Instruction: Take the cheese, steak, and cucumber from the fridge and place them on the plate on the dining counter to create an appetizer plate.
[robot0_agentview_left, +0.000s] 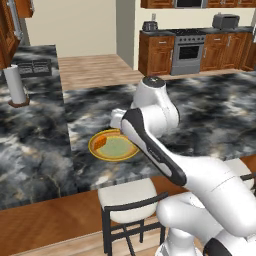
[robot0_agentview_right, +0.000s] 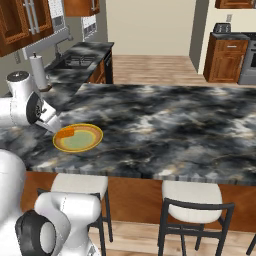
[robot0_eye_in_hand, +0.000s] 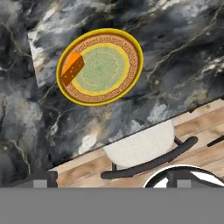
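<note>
Hand view looks straight down on the round yellow-rimmed plate with its pale green centre (robot0_eye_in_hand: 100, 66), and the small orange wedge of cheese (robot0_eye_in_hand: 71, 69) sits on its patterned rim band, at the left edge as this camera sees it. My two-finger gripper (robot0_eye_in_hand: 109, 183) hangs well above it with the jaws spread wide and nothing between them — only the two dark tips show at the bottom edge.

I judge the cheese step done: one of three items is on the plate, with no steak or cucumber on it yet. The next move calls for pulling the arm back, driving the base off to the fridge, and fetching one of the two remaining foods, while leaving room on the plate's open centre.

From the left base view the plate (robot0_agentview_left: 114, 145) lies on the long dark black-and-white marbled dining counter (robot0_agentview_left: 210, 120), near its front edge, just beyond a white-cushioned stool with a dark frame (robot0_agentview_left: 127, 200). The counter wraps round to the left, where a white paper-towel roll (robot0_agentview_left: 16, 86) stands upright. Across the wooden floor are reddish-brown cabinets and a steel oven (robot0_agentview_left: 189, 51).
</note>
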